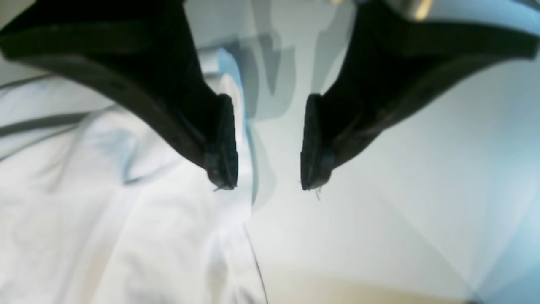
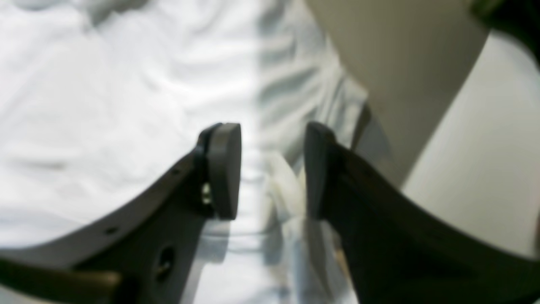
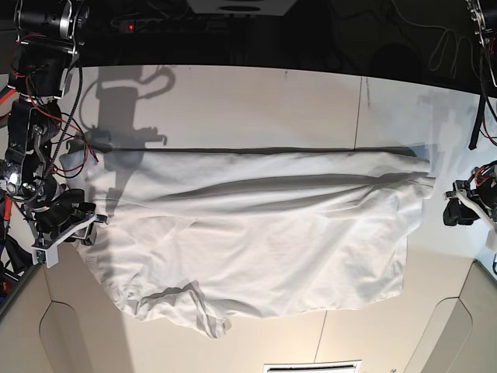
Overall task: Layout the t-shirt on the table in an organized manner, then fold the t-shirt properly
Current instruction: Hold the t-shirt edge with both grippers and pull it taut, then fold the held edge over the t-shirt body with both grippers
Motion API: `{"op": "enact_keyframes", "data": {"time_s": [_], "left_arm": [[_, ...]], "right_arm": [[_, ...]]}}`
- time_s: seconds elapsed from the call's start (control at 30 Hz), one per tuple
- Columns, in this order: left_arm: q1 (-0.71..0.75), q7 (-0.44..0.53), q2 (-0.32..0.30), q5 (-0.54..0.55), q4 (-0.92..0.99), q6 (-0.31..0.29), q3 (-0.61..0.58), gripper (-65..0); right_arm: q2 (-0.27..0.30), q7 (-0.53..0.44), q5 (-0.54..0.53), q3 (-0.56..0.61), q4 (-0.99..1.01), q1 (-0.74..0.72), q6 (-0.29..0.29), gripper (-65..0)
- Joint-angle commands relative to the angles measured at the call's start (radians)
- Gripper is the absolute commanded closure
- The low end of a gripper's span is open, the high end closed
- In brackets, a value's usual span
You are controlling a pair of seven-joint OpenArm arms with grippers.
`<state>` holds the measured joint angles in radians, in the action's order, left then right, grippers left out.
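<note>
Base view: t-shirt (image 3: 256, 233) spread on table (image 3: 256, 101); end effectors apart.

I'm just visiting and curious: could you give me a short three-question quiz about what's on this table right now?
1. True or false: the t-shirt lies spread on the table.
2. Are the left gripper jaws A) open or B) clamped on cloth?
3. What lies below the right gripper?

Key: 1 true; 2 A; 3 the t-shirt.
</note>
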<state>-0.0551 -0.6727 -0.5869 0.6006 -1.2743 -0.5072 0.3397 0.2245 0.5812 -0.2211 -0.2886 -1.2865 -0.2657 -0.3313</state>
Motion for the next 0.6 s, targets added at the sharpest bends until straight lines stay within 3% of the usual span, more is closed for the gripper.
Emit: {"op": "enact_keyframes", "data": {"time_s": [0.0,0.07,0.1,0.13,0.2,0.33,0.43,0.5,0.57], "left_arm": [[-0.026,0.011,-0.026,0.024,-0.015,-0.043,0.008,-26.9],[-0.028,-0.032,-0.026,0.109,-0.024,-0.169,0.008,-13.8],[-0.026,-0.081,-0.023,0.183,-0.029,-0.191,0.008,-3.1],[-0.024,-0.153,-0.022,0.263,-0.03,-0.191,0.006,0.0],[-0.023,-0.243,-0.022,0.383,-0.032,-0.191,-0.007,0.0],[-0.022,-0.324,-0.023,0.465,-0.032,-0.191,-0.069,0.0],[-0.023,-0.428,-0.023,0.577,-0.033,-0.191,-0.151,0.0],[-0.023,-0.424,-0.023,0.592,-0.033,-0.191,-0.22,0.0],[-0.026,-0.377,-0.021,0.534,-0.032,-0.191,-0.293,0.0]], "right_arm": [[0.013,-0.003,-0.024,-0.004,-0.053,-0.025,-0.005,-24.3],[0.013,0.061,-0.056,-0.004,-0.126,-0.024,-0.008,-15.8],[0.013,0.098,-0.069,-0.004,-0.162,-0.022,-0.019,-6.4],[0.011,0.133,-0.097,-0.004,-0.197,-0.019,-0.046,0.0],[0.007,0.2,-0.194,-0.004,-0.257,-0.005,-0.108,0.0],[0.002,0.274,-0.396,-0.004,-0.313,0.067,-0.235,0.0],[-0.03,0.283,-0.418,-0.004,-0.313,0.125,-0.245,0.0],[-0.048,0.282,-0.417,-0.004,-0.311,0.164,-0.246,0.0],[-0.056,0.274,-0.398,-0.004,-0.309,0.196,-0.246,0.0]]}}
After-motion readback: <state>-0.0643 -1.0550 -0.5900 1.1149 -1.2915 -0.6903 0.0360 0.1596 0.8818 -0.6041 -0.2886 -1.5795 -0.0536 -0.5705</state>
